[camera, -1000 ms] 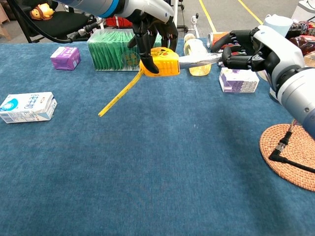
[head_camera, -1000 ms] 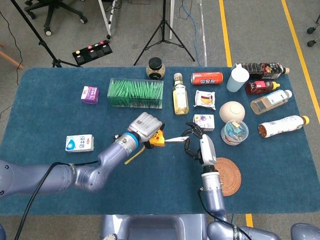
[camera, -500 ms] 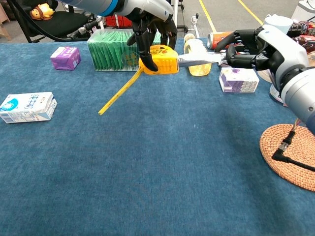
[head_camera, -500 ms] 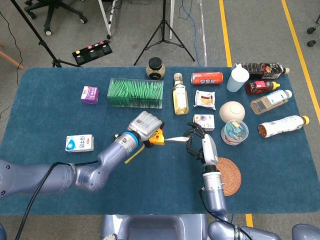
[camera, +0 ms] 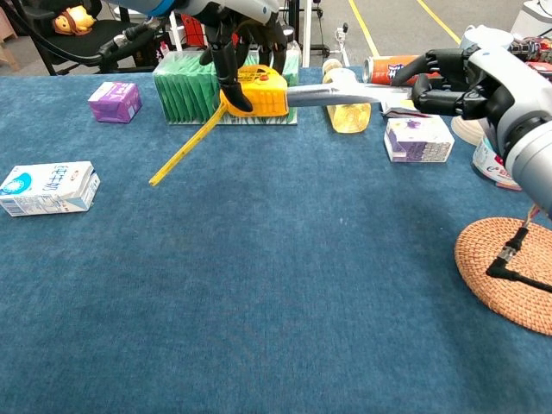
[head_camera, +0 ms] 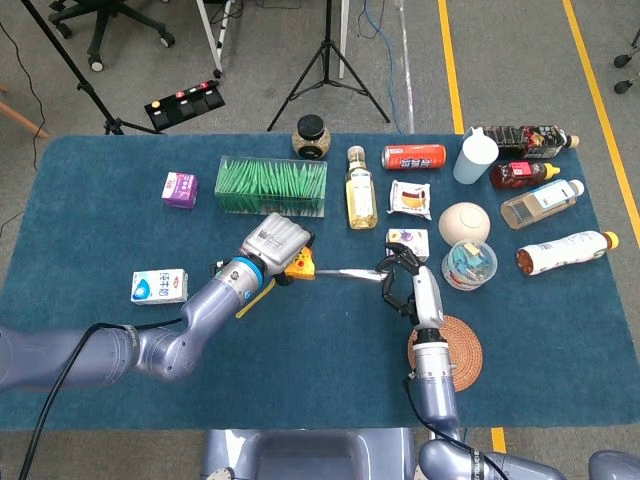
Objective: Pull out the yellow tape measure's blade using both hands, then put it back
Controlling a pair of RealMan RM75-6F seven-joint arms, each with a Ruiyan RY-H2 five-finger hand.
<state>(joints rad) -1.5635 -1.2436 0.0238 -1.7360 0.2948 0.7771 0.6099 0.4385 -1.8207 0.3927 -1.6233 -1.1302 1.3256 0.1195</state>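
Blue-cloth bench [camera: 259,302] crowded with bottles and boxes along the back. Left robot hand [camera: 233,30] grips the yellow tape measure [camera: 257,90] off the cloth, in front of the green box [camera: 185,86]. The blade [camera: 345,93] runs right to the right robot hand [camera: 470,78], pinching its tip. If that pinch slips, I'd guess the blade snaps back hard.

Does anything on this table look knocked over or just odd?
Several bottles at the far right lie on their sides, such as the white bottle, and a red can lies flat too. A black cable hangs from the right robot arm. Nothing looks spilled.
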